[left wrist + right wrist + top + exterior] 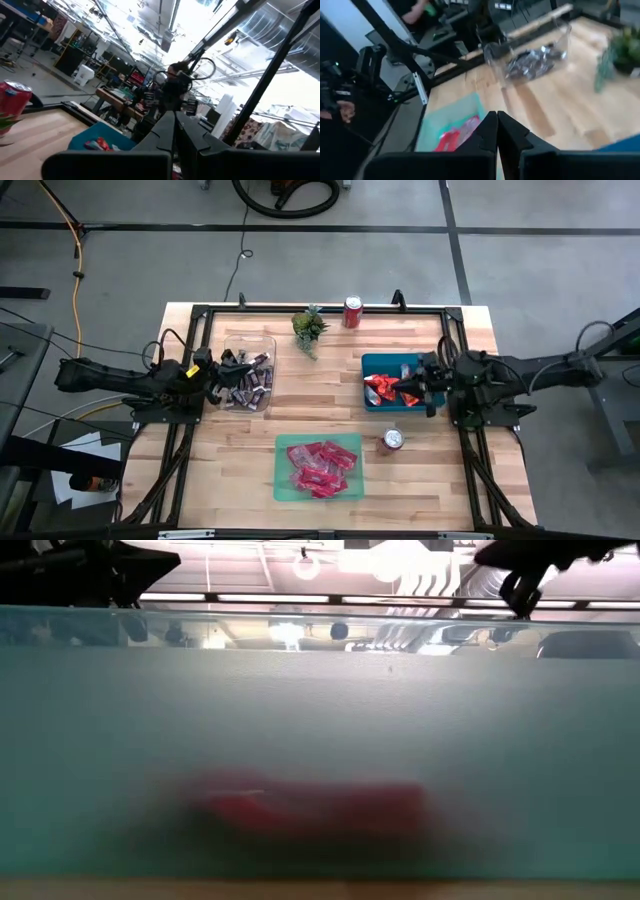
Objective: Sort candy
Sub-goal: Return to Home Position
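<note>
plant [310, 326] | red can [352, 311] near it | second can [393, 440] — between blue bin [385, 363] and green tray [300, 439]

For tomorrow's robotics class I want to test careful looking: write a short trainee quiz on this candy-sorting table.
1. True or false: the left claw and the right claw are both shut.
2. The tray holding the pink-red packets is: A yellow, B green, C black.
3. How many soda cans show in the high view?
Key: 1 true; 2 B; 3 two.
</note>
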Tool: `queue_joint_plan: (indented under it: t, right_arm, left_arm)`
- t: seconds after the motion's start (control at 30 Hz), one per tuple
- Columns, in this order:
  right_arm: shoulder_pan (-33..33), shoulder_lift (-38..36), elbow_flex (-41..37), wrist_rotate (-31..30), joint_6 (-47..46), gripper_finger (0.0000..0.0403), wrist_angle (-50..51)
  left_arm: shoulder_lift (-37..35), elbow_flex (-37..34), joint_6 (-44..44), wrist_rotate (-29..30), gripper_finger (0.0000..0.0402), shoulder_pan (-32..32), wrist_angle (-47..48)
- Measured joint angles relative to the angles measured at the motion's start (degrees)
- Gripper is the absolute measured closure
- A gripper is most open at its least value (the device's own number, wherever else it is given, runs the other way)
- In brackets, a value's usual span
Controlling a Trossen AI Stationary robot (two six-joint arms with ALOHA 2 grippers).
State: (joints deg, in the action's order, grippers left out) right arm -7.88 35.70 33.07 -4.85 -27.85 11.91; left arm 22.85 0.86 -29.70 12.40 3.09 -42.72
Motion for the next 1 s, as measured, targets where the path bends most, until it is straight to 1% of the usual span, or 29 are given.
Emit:
queue_joint_plan:
  t: [0.1, 0.2, 0.27, 0.37, 0.47, 0.57, 0.73, 0.77, 0.87, 0.93, 1.0]
  right_arm:
    - [6.4, -2.5, -4.1, 6.1, 6.0, 0.0403, -4.8]
    - [11.5, -5.6, -8.2, 11.6, 10.2, 0.0403, -8.6]
    - [13.5, -8.2, -10.9, 15.1, 11.2, 0.0403, -10.3]
    - [14.6, -12.7, -14.2, 18.3, 10.3, 0.0403, -10.4]
    - [14.2, -18.2, -17.6, 19.1, 6.0, 0.0403, -10.2]
    - [12.6, -24.6, -20.9, 18.0, 2.4, 0.0403, -10.4]
    - [10.6, -34.5, -25.2, 16.9, 5.8, 0.0403, -10.6]
    - [10.5, -35.7, -26.1, 16.9, 6.2, 0.0403, -10.9]
    - [10.4, -35.2, -29.4, 16.9, 5.8, 0.0403, -13.8]
    - [10.4, -34.9, -32.2, 16.9, 4.7, 0.0403, -17.6]
    - [10.3, -35.0, -32.5, 15.3, 4.6, 0.0403, -15.2]
  left_arm:
    - [0.0, 0.0, 0.9, 0.0, 0.0401, 0.0, 0.0]
    - [0.0, 0.0, 1.8, 0.0, 0.0401, 0.0, 0.1]
    - [0.0, 0.0, 1.8, 0.0, 0.0401, 0.0, 0.1]
    - [0.0, 0.0, 1.8, 0.0, 0.0401, 0.0, 0.1]
    - [0.0, 0.0, 1.8, 0.0, 0.0401, 0.0, 0.2]
    - [0.0, 0.0, 1.8, 0.0, 0.0401, 0.0, 0.6]
    - [0.0, 0.0, 1.8, 0.0, 0.0401, 0.0, 1.3]
    - [0.0, 0.0, 1.8, 0.0, 0.0401, 0.0, 1.4]
    - [0.0, 0.0, 1.8, 0.0, 0.0401, 0.0, 1.4]
    - [0.0, 0.0, 1.8, 0.0, 0.0401, 0.0, 1.6]
    - [0.0, 0.0, 1.8, 0.0, 0.0401, 0.0, 1.7]
